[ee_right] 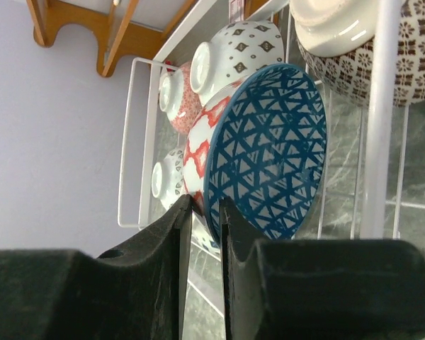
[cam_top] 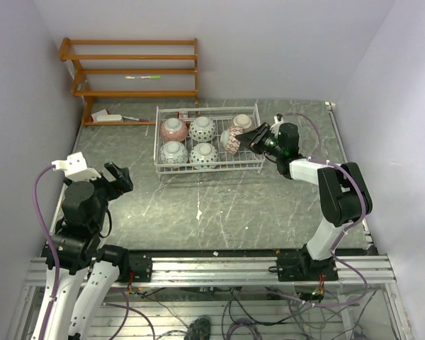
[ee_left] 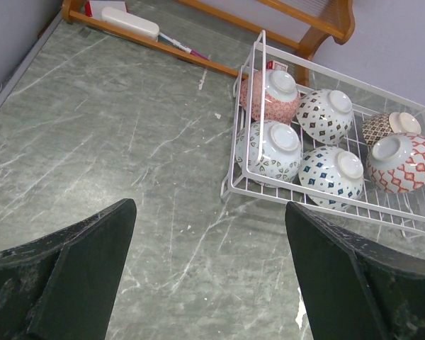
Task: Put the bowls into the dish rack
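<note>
My right fingers (ee_right: pixel 156 283) sit narrow astride the blue-lined bowl (ee_right: pixel 265 149) rim; whether they grip, I cannot tell. My left fingers (ee_left: pixel 78 276) are wide. Backing out crooked could topple it inside the dish rack (ee_right: pixel 382 106).

Bright, even light from above. The white wire-grid dish rack (cam_top: pixel 209 170) casts soft shadows on the grey-green marbled table (cam_top: pixel 198 205). The brown-patterned ceramic bowl (ee_right: pixel 333 28) glints, and the near black gripper fingers (ee_left: pixel 71 283) look blurred.

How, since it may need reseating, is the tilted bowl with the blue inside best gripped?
Pinch the bowl's rim, one finger inside, one outside, coming from the rack's right end. It stands on edge, blue inside facing that way, red-patterned back toward the other bowls, so that rim is probably the freest hold.
</note>
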Motion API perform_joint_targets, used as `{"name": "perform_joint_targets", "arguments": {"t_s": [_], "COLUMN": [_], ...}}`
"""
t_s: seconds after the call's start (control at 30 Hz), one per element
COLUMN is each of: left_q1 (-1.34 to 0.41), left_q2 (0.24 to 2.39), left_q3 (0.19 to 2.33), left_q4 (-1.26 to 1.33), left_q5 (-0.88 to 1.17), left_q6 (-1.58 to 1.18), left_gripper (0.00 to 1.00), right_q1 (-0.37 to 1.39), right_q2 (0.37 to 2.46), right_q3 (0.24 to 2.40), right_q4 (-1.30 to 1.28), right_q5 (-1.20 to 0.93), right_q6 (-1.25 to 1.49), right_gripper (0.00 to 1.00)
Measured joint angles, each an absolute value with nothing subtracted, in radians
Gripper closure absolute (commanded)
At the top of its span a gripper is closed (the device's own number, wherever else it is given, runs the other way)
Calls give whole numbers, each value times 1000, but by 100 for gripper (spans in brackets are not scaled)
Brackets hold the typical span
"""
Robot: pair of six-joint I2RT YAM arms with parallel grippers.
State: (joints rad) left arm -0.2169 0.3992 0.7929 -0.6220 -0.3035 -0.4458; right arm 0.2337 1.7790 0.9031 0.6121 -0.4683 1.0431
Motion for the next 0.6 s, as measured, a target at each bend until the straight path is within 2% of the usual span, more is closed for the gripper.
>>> {"name": "perform_joint_targets", "arguments": {"t_s": [0.6], "left_q1": [-217], "left_q2": [399], "left_q3": [793], "left_q4": [-622], "left_q5": [-303], "left_q6": [-445], "left_gripper": [2], "right_q1": [250], "right_q2": [1648], "right_q3": [744], "right_q4": [608], "right_q5": [-415], "right_q6": [1065], "right_gripper": [80]}}
